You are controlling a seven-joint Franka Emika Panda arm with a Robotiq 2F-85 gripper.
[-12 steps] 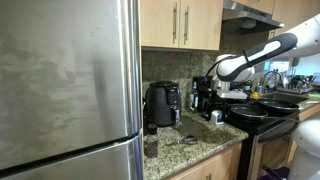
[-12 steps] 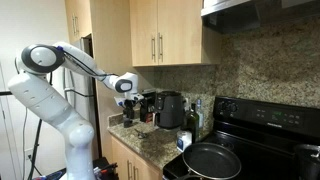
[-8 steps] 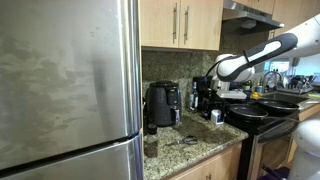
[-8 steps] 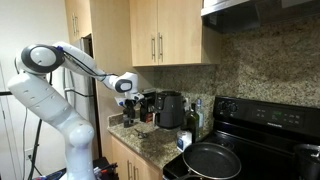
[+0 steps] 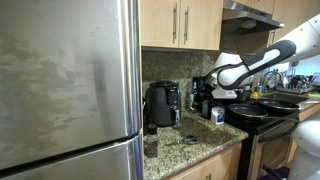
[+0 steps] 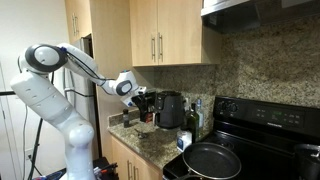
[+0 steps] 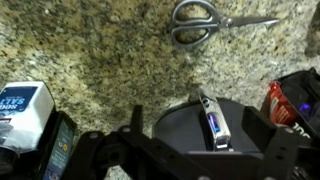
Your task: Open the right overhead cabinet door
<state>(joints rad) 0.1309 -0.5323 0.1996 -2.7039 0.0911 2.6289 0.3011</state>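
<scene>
The right overhead cabinet door [image 5: 204, 24] is closed in both exterior views [image 6: 180, 32]. Its slim metal bar handle [image 5: 186, 23] runs along its left edge, next to the twin door's handle. My gripper [image 5: 206, 90] hangs well below the cabinets, over the appliances on the granite counter; it also shows in an exterior view [image 6: 136, 96]. In the wrist view the gripper [image 7: 193, 125] is open and empty, its dark fingers spread above a round black object with a small metal part.
A black air fryer [image 5: 163, 103] and bottles stand under the cabinets. Scissors [image 7: 200, 20] lie on the counter [image 7: 100, 60]. A steel fridge [image 5: 70, 80] fills one side. A stove with pans [image 6: 212, 160] sits under the range hood [image 6: 250, 10].
The arm has lifted a little and the gripper has risen slightly over the counter. The cabinet doors have not moved.
</scene>
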